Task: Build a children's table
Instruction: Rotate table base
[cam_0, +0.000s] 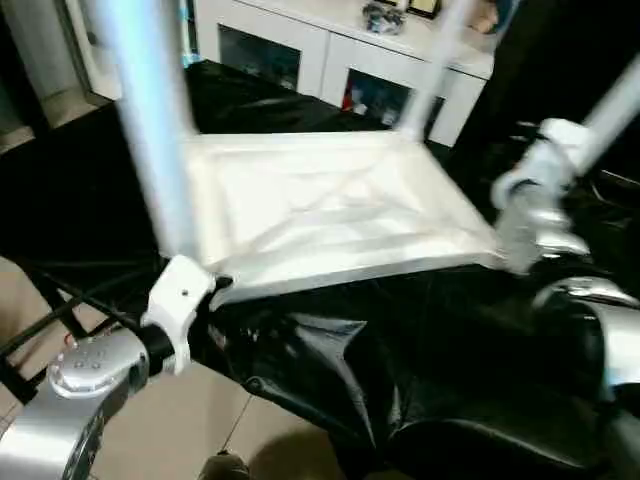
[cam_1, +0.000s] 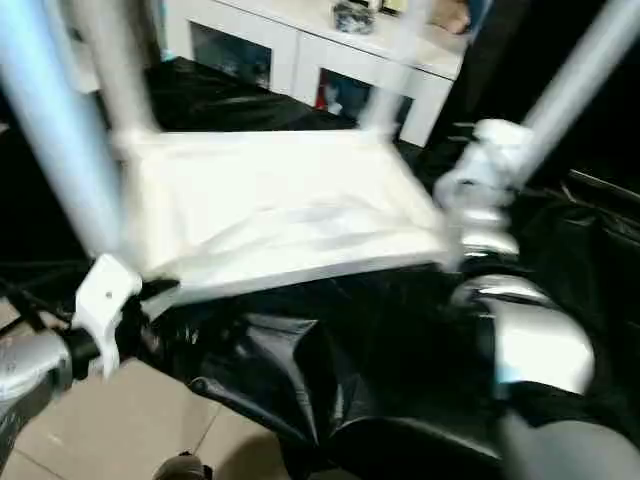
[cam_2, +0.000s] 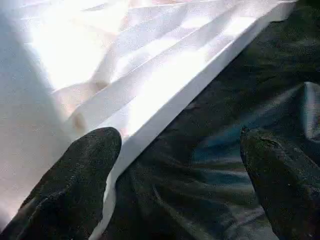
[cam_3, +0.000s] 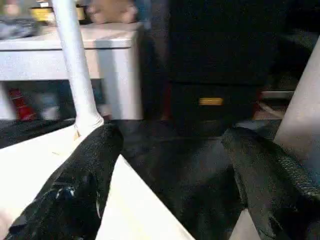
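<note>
The tabletop (cam_0: 330, 215) is seen upside down on the black-covered surface (cam_0: 400, 340), its legs (cam_0: 150, 120) pointing up. Both sets of jaws are spread and empty, the left gripper (cam_2: 180, 150) at the near edge, the right gripper (cam_3: 170, 165) by a corner.

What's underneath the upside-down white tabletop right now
The tabletop lies on crumpled black sheeting that hangs over the near edge. What the sheeting covers cannot be seen.

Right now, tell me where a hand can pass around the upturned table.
Free: black sheet along the tabletop's near edge, between the left claw and right claw; also its ribbed middle. Crowded: corners, where legs rise.
</note>
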